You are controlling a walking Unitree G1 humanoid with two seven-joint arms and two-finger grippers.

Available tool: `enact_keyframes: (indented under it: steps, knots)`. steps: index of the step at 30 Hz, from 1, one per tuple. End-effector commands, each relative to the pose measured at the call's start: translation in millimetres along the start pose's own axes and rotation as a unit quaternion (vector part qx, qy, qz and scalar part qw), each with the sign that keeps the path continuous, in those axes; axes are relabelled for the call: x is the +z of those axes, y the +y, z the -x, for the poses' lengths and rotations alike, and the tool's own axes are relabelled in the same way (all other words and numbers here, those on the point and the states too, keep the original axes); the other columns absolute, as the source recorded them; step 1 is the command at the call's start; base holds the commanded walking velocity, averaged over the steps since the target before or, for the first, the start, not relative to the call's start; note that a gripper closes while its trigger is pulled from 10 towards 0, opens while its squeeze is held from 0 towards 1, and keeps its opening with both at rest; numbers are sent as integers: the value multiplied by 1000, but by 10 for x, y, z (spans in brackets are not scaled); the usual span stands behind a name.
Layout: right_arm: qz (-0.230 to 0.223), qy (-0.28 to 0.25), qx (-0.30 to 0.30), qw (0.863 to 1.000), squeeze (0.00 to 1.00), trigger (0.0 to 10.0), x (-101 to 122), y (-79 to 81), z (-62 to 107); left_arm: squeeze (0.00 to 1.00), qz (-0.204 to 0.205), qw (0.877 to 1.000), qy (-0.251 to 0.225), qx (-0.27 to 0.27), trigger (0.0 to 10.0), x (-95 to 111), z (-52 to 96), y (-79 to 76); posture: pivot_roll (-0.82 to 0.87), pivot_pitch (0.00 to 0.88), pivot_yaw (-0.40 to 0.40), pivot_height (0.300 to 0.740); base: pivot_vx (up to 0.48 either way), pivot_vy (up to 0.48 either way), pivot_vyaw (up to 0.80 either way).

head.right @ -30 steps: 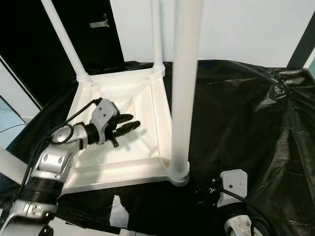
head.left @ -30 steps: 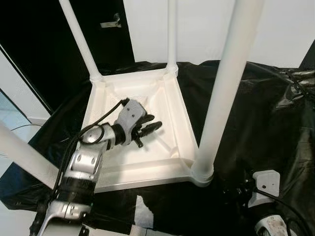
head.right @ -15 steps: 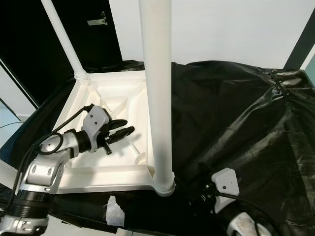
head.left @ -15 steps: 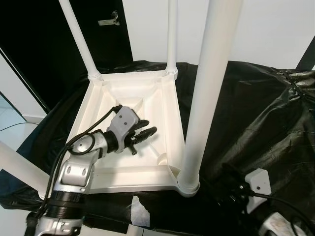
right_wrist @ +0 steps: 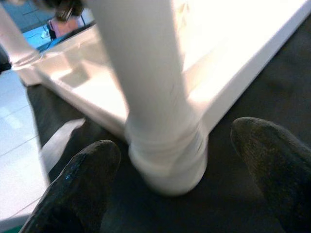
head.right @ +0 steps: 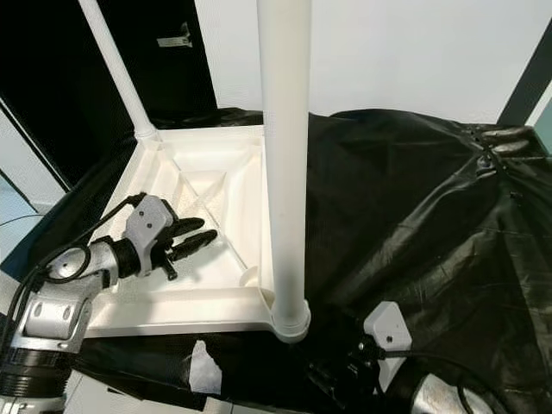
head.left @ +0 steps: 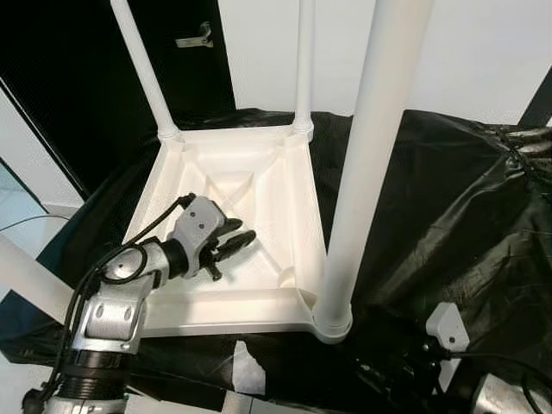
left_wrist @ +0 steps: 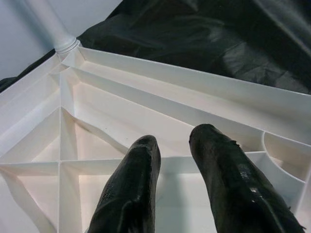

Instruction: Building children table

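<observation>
Our silver left arm (head.left: pixel 116 310) reaches forward toward 1 o'clock, its left gripper (head.left: pixel 226 247) with black fingers (left_wrist: pixel 133 194) slightly parted, holding nothing. At 5 o'clock our right gripper (right_wrist: pixel 175 165) sits low, its black fingers spread wide.

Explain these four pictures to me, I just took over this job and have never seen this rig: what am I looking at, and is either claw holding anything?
The two wide pictures come from the robot's head, looking down. A white children's table lies upside down on a black sheet, its legs pointing up; the nearest leg stands at the front corner.

The left gripper, two black fingers on a silver arm, hovers over the table's ribbed underside. Its wrist picture looks along those fingers: slightly apart, holding nothing.

The right gripper sits low by the nearest leg. Its wrist picture shows its fingers spread on either side of the leg's base, not gripping it.
</observation>
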State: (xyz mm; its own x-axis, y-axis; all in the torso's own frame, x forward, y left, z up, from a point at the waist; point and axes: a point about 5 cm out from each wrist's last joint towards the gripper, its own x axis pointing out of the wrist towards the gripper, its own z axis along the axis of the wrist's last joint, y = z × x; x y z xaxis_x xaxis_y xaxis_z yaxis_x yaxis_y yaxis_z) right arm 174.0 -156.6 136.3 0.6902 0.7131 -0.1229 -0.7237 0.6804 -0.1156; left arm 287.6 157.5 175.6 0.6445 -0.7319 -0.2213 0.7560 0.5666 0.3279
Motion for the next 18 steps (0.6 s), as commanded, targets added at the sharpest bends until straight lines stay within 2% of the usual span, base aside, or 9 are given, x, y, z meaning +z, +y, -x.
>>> enact_keyframes:
  steps: [1,3,4,8,18]
  knots:
    - [-1,6,-2,1000,0,10000,-44,-43,-58,0,6,1000,2,15,10000,-4,18,-15,-69,0,57,740,0,0,0]
    - [8,-7,-3,1000,0,10000,-38,-143,-221,0,10,1000,5,-6,10000,-14,21,-75,-54,0,52,740,0,0,0]
    - [8,-7,-3,1000,0,10000,-38,-143,-221,0,10,1000,5,-6,10000,-14,21,-75,-54,0,52,740,0,0,0]
    - [16,-23,8,1000,0,10000,-4,-247,-444,0,19,1000,5,-13,10000,-11,9,-119,-37,0,43,740,0,0,0]
    - [33,-36,14,999,0,10000,43,-392,-705,0,24,1000,-2,-18,10000,-20,-80,-224,-23,0,18,740,0,0,0]
